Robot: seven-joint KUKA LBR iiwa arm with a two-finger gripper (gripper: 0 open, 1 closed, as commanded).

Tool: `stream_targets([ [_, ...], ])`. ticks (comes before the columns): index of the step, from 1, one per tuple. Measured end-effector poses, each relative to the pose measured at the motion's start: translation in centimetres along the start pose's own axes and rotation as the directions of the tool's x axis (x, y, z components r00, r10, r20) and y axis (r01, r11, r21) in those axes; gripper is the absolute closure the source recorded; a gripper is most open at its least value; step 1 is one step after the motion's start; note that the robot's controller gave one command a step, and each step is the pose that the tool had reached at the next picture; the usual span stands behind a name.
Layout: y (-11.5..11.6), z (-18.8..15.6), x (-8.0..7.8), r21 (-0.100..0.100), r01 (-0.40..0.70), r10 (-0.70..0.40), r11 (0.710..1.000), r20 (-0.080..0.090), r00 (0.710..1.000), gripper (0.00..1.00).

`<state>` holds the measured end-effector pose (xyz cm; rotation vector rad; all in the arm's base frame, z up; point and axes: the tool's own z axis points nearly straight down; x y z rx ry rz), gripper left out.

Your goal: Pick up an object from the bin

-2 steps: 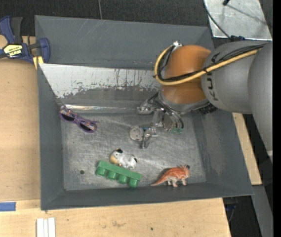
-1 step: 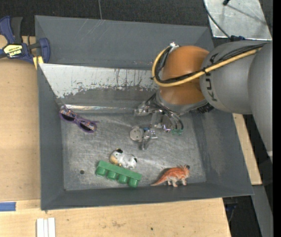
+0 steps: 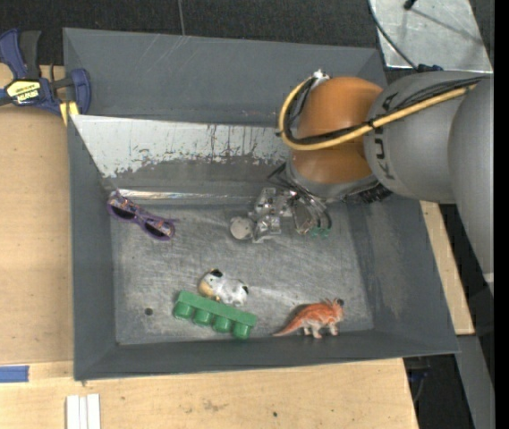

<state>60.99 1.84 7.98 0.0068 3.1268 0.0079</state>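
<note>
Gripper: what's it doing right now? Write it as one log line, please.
gripper: low, by back wall of bin | front: green brick, orange dinosaur | left: purple sunglasses

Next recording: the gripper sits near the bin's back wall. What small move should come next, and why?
Probably a short shift toward the front of the grey metal bin, over the orange plastic dinosaur. The gripper hangs by the back wall; whether it holds anything I cannot tell. The dinosaur lies alone, whereas the small white-and-yellow toy animal rests against the green studded brick.
</note>
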Motion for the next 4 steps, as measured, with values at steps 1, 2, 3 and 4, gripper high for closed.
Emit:
stream_targets([
  [1,0.00,0.00,0.00,0.000,0.000,0.000,1.000,0.000,1.000,1.00],
  [2,0.01,-0.12,-0.02,0.001,0.000,0.000,1.000,-0.002,1.000,1.00],
  [3,-0.06,-0.35,0.01,0.003,0.000,0.000,1.000,-0.006,1.000,1.00],
  [4,-0.10,-0.61,0.02,0.004,0.000,0.000,1.000,-0.008,1.000,1.00],
])
